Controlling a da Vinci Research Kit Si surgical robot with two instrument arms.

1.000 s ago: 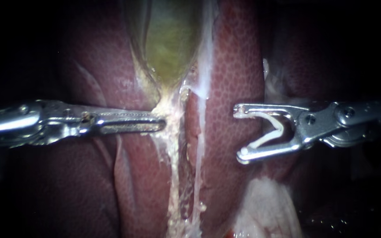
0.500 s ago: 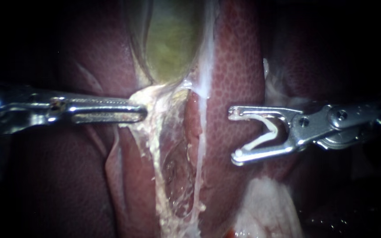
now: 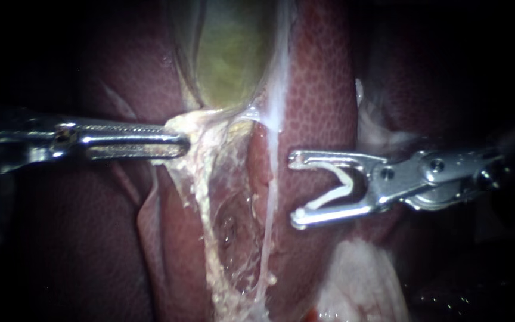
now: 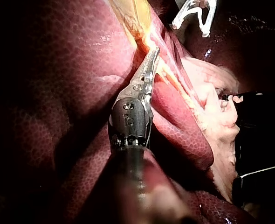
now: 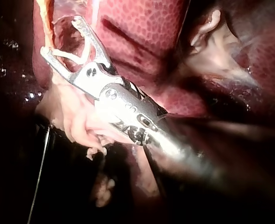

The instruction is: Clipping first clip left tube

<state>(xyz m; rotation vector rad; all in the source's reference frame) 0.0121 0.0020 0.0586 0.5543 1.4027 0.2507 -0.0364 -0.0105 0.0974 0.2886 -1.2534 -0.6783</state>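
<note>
Clip (image 3: 329, 198) sits loaded in right instrument (image 3: 295, 189), apart from tube (image 3: 201, 191) left instrument (image 3: 183, 143) grips.

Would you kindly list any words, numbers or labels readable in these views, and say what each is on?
No text is readable.
Engraved marks on the right instrument: too blurred to read.
On the left instrument, the tissue it holds, the clip, liver and gallbladder: no writing.

Gallbladder (image 3: 227, 53) above, liver (image 3: 320, 89) behind, left instrument (image 3: 180, 143) left of tissue (image 3: 201, 158), right instrument (image 3: 295, 188) with clip (image 3: 336, 191) right.
</note>
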